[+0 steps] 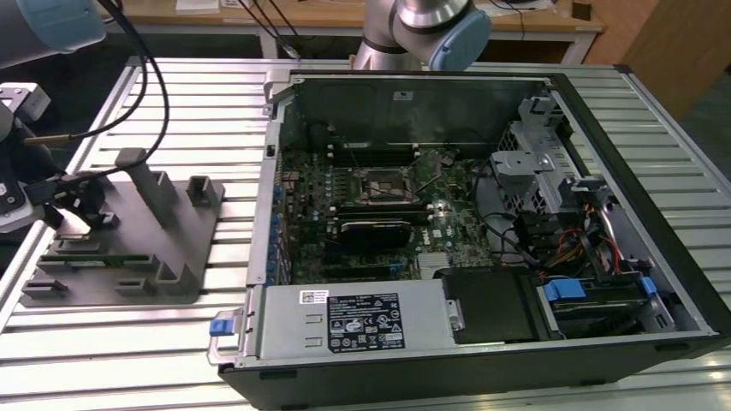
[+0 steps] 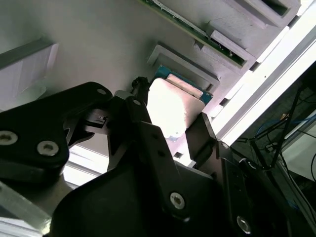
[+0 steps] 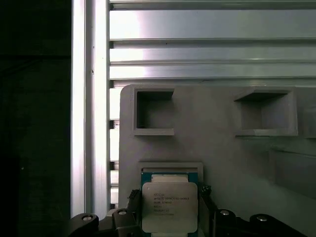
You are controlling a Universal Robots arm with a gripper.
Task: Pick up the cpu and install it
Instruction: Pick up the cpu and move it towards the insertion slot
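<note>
Fingers are pinching the cpu by opposite edges (one each side). It is lying flat between them, over the grey fixture.

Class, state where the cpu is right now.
In both wrist views, the cpu sits at a shallow recess of the grey fixture, framed by the gripper.

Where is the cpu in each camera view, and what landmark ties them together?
First wrist view: cpu in a shallow recess of the grey fixture, near two square pockets.
Second wrist view: cpu in that recess.
Exterior view: too small to tell; grey fixture at the exterior view's left.
Shared landmark: the grey fixture.
</note>
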